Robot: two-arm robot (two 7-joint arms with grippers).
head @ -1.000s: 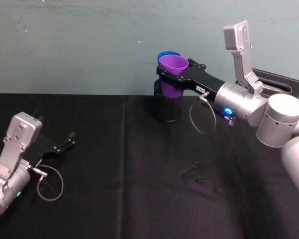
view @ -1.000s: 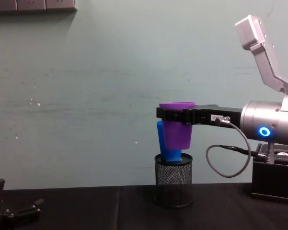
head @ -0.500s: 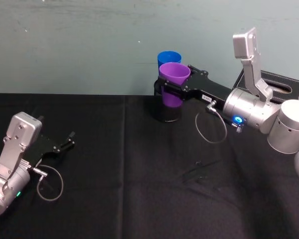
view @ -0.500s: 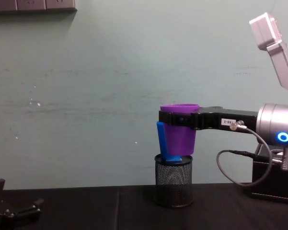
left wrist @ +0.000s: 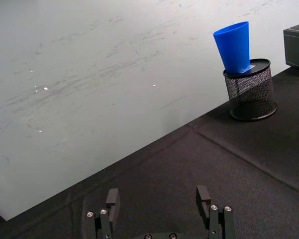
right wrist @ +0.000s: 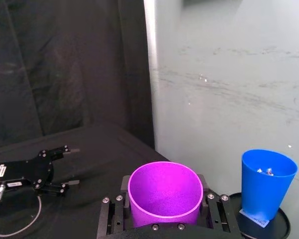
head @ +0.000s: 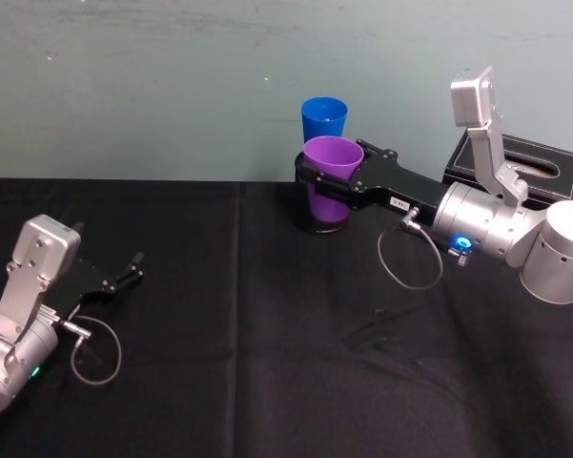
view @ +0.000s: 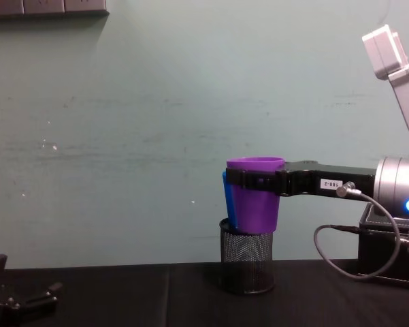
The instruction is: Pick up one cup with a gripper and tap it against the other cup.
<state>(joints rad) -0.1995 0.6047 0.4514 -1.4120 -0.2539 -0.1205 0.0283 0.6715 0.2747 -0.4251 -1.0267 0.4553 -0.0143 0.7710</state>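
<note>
Lowering the purple cup (head: pixel 332 153) and pulling it back from the blue cup (head: pixel 324 116) since a second ago, bringing its base down to about the rim of the mesh holder (view: pixel 246 266). Reaching in from the right of the mesh holder with the right arm (head: pixel 486 229) stretched nearly level, wrist ring light (head: pixel 460 242) glowing blue. Gripping the purple cup with the right hand (head: pixel 334 179), fingers clamping its sides just under the rim, holding it upright in front of the mesh holder, clear of the counter (head: pixel 267 363). Leaving the blue cup sitting tilted at the top of the mesh holder, just behind the purple cup, a small gap showing between them in the right wrist view. Resting the left arm (head: pixel 24 305) low, well to the left of the mesh holder, left hand (head: pixel 133 269) spread open, holding nothing.
</note>
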